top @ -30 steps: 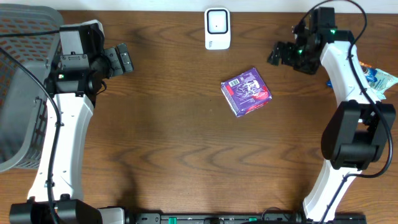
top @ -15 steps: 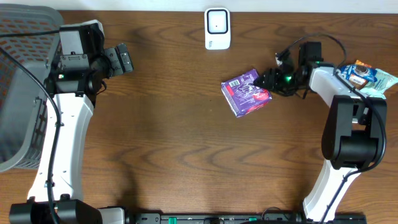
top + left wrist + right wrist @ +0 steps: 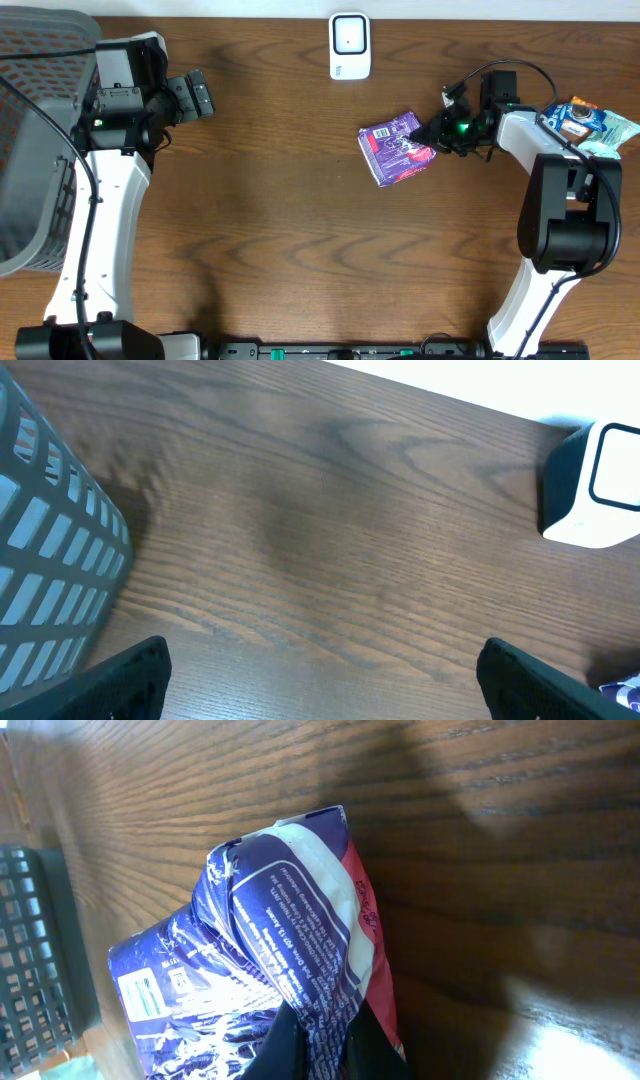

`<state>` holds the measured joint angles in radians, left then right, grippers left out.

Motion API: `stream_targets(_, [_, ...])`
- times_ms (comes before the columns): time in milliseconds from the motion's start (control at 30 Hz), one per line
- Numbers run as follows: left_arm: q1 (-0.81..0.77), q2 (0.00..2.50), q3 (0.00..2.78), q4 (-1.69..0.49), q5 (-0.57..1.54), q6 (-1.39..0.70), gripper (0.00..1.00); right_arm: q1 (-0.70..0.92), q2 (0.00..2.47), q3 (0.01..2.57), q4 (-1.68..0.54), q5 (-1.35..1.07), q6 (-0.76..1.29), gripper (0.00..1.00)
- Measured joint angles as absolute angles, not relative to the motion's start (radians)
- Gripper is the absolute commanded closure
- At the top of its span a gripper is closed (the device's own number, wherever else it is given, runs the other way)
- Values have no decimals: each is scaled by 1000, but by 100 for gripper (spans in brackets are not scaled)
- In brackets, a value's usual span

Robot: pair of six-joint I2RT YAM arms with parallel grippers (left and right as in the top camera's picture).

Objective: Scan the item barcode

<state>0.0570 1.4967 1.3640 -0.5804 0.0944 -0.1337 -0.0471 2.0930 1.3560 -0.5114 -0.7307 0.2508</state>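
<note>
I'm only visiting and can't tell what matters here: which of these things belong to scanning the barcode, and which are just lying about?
In the job:
crinkly purple foil snack packet
right gripper, shut on its edge
white box-shaped scanner

Lying about:
grey plastic mesh basket
blue snack wrapper
left gripper, open, holding nothing

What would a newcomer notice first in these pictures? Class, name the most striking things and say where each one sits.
The purple packet stands out first, lying right of the middle of the table, with the right claw shut on its right edge. A white scanner sits at the middle of the far edge, and a big grey basket fills the left side.
</note>
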Motion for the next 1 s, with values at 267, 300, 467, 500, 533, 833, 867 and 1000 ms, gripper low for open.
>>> stream_targets(267, [57,1497,1364,-580,94,-134,2,-21,1946,1410,-637,-405,283,99])
stream_targets(300, [57,1497,1364,-580,94,-134,2,-7,1905,1419,-650,-318,289,99])
stream_targets(467, [57,1497,1364,-580,94,-134,2,118,1757,1458,-716,173,338,99])
stream_targets(500, [57,1497,1364,-580,94,-134,2,149,1745,1461,-728,271,351,99])
stream_targets(533, [57,1497,1364,-580,94,-134,2,179,1742,1463,-743,363,368,99])
stream_targets(833, [57,1497,1364,-580,94,-134,2,343,1903,1457,-753,796,511,97])
stream_targets(867, [57,1497,1364,-580,94,-134,2,359,1927,1456,-747,805,517,95])
stream_targets(1000, [57,1497,1364,-580,94,-134,2,450,1999,1448,-723,834,542,67])
